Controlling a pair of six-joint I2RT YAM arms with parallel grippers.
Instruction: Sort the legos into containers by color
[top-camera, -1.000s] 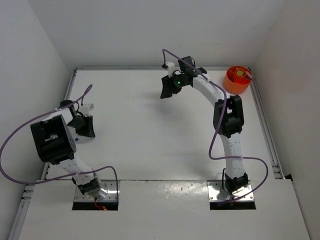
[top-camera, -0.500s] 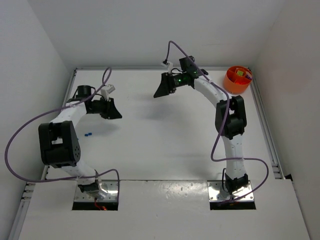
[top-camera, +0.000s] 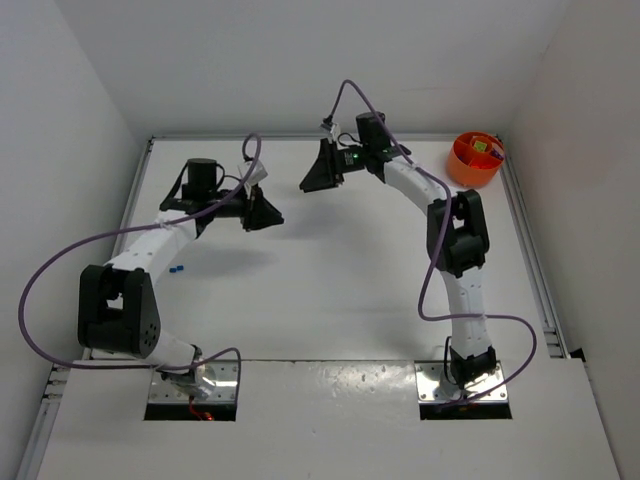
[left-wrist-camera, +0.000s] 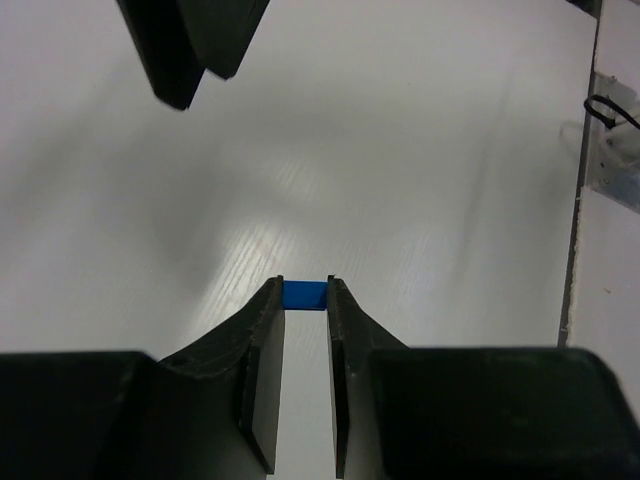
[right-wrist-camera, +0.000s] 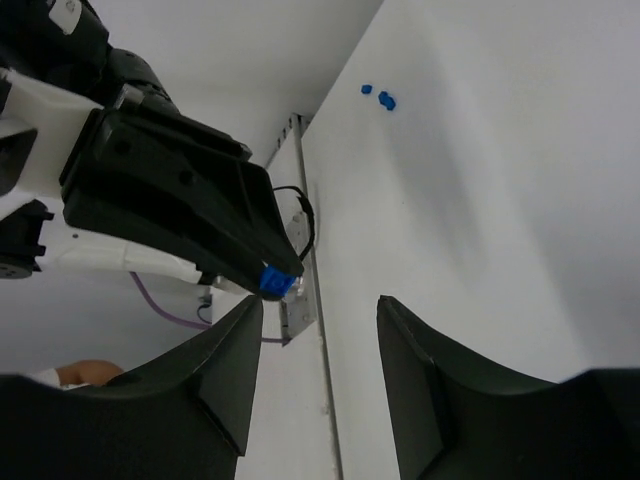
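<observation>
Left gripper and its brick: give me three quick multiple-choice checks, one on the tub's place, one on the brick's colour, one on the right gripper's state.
1. Where is the orange tub in the top view?
A. far right
B. near left
C. between the arm bases

2. What colour is the brick in the left gripper?
A. yellow
B. blue
C. purple

3. How is the right gripper now?
A. shut on a brick
B. open, holding nothing
C. inside the tub

Answers:
1 A, it stands by the far right edge.
2 B, the left wrist view shows it blue.
3 B, the right wrist view shows its jaws wide apart with nothing between them.
</observation>
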